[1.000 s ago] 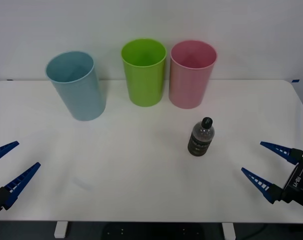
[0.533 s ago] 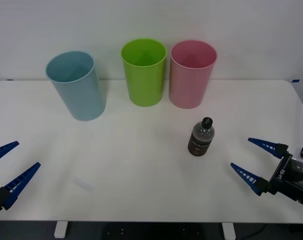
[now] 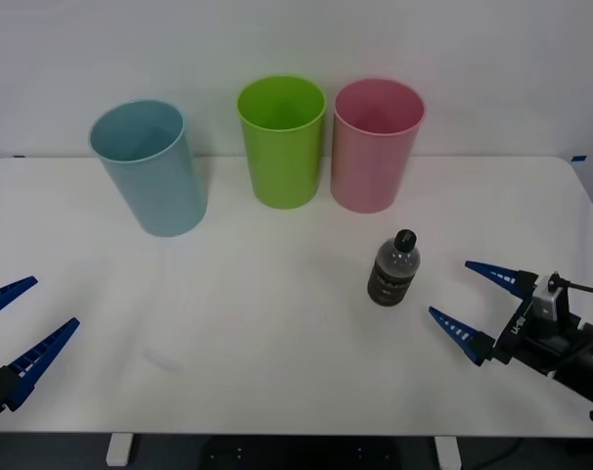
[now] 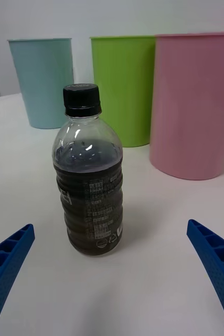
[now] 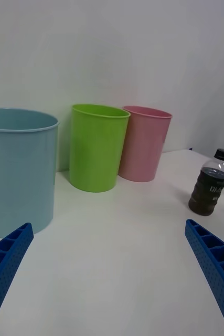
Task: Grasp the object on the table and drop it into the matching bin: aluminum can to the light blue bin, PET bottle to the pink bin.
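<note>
We find the PET bottle [image 3: 393,267] standing upright on the table [image 3: 277,323], right of centre and in front of the pink bin [image 3: 375,145]. It is clear plastic, holds dark brown liquid, and carries a black cap and a dark label. In the right wrist view the bottle [image 4: 89,173] stands between the two blue fingers, touching neither.

We note the right gripper [image 3: 475,304] low over the table, just to the right of the bottle, its fingers spread wide apart and pointing toward it. Nothing is held between them. A gap separates the fingertips from the bottle.

We record the left gripper [image 3: 15,321] at the near left edge of the table, well apart from the bottle, its fingers likewise spread and holding nothing.

Three bins stand in a row toward the far side of the table: the light blue bin [image 3: 150,168] on the left, a lime green bin [image 3: 282,140] in the middle, and the pink bin on the right, just beside the green one. All three are upright. The light blue bin sits apart from the other two.
</note>
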